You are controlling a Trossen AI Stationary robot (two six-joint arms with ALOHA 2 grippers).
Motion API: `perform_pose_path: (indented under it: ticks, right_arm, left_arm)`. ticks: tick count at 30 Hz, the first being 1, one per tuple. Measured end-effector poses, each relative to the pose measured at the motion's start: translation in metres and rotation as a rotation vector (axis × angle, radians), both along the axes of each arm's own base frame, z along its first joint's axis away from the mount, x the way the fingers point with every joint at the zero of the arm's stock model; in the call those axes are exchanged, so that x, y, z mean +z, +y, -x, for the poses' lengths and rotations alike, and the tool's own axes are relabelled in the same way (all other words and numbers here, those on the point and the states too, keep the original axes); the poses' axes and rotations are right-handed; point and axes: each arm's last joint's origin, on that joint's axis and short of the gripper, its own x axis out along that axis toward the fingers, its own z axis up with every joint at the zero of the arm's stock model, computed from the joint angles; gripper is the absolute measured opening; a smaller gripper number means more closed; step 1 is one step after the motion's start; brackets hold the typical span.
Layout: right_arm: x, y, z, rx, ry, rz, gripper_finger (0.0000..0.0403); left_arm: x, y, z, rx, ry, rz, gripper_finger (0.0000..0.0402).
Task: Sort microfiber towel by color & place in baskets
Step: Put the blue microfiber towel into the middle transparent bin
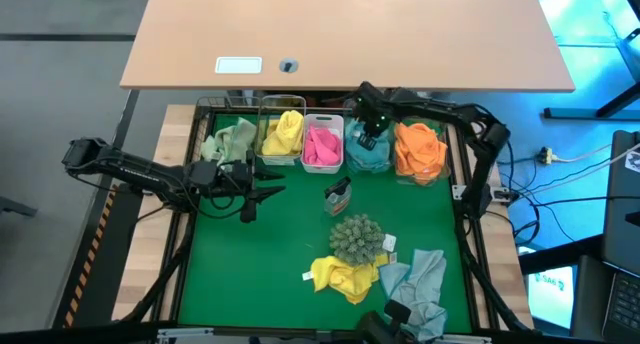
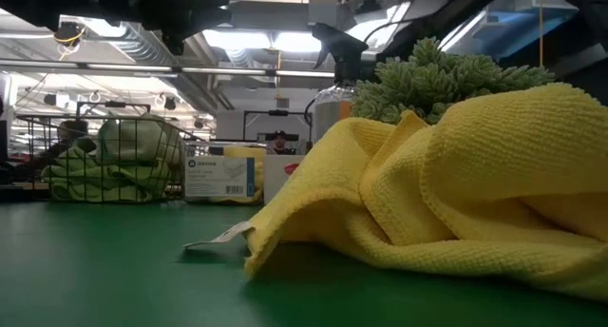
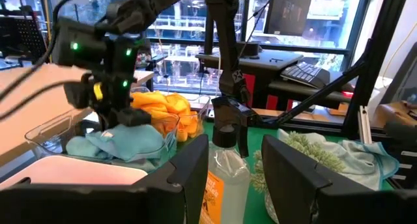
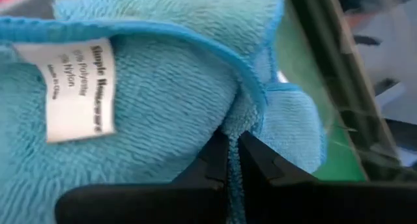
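Blue towel [image 4: 150,113] pinched by right fingers [image 4: 215,160], nearly shut, left fingers [image 3: 195,165] apart

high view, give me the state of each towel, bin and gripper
blue towel: in its bin, pinched by right gripper
left gripper: fingers open, empty
orange towel: binned
pink towel: binned
loose yellow towel: on the mat, unsorted

Bright, even overhead light; ceiling lamps [image 2: 242,40] glaring; near yellow towel [image 2: 456,189] soft; blue towel [image 4: 163,87] blurred close-up.
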Motion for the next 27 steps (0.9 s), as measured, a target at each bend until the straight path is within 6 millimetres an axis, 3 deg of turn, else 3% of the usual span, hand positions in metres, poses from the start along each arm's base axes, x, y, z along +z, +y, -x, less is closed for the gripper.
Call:
perform_pose_path:
  ticks: [5,20,27]
  right_arm:
    - [-0.014,-0.002,-0.003,0.0,0.033,-0.025,0.0017]
    - [-0.015,-0.002,-0.003,-0.004,0.043,-0.021,0.0019]
    - [-0.015,-0.001,-0.002,-0.005,0.054,-0.028,0.0084]
  left_arm:
    - [0.0,0.0,0.0,0.0,0.0,0.0,0.0137]
    - [0.0,0.0,0.0,0.0,0.0,0.0,0.0137]
    - [0.0,0.0,0.0,0.0,0.0,0.0,0.0137]
